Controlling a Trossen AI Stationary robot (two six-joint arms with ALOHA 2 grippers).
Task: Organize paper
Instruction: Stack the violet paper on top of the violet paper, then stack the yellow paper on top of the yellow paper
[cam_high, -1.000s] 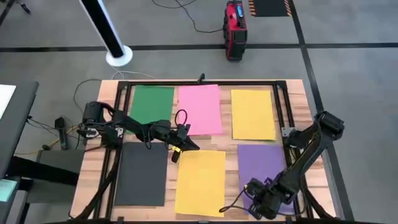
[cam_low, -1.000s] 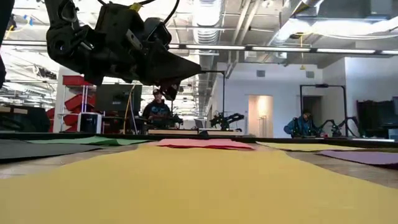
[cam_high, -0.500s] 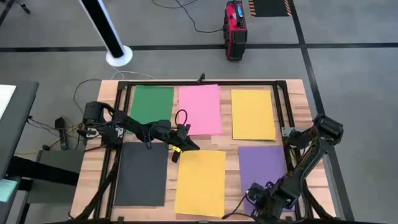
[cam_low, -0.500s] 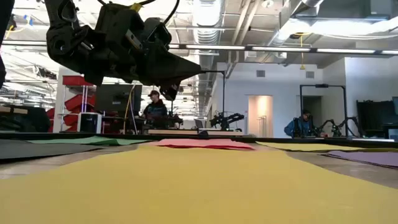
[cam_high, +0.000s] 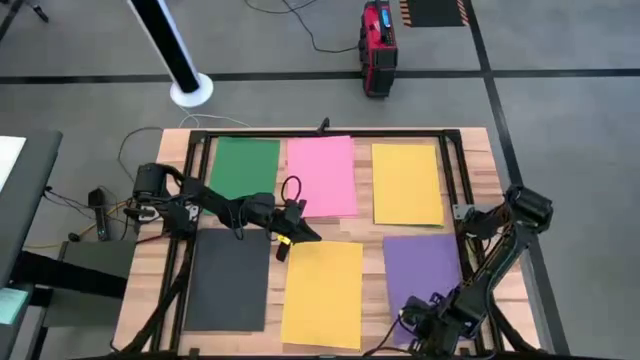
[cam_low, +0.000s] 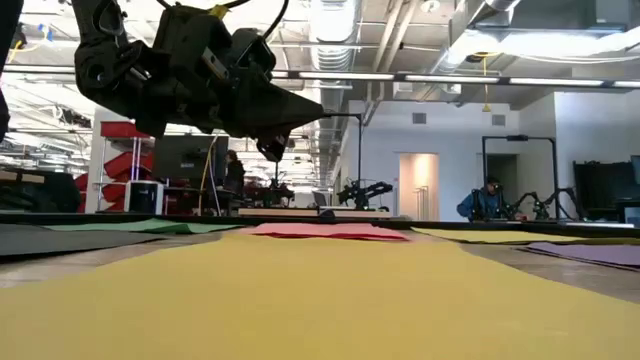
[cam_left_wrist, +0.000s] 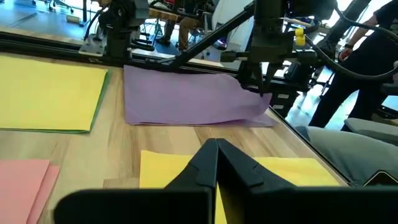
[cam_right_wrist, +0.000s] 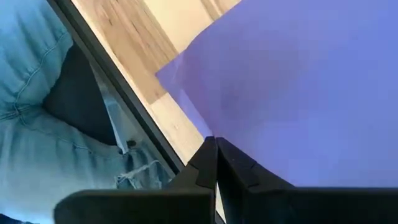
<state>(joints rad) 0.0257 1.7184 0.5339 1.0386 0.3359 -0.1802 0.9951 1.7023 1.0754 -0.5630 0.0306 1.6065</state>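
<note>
1. No text, label, brand, number or sign can be read in any view.
2. The coloured paper sheets around both grippers are plain and carry no print.

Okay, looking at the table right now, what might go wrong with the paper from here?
1. The right gripper sits at the purple sheet's near corner by the table edge. In the left wrist view that corner looks lifted, so it might crease or slide off.

2. The left gripper, shut and empty, hovers near the near yellow sheet's far edge, close to the pink sheet. A low sweep might nudge either out of line.
</note>
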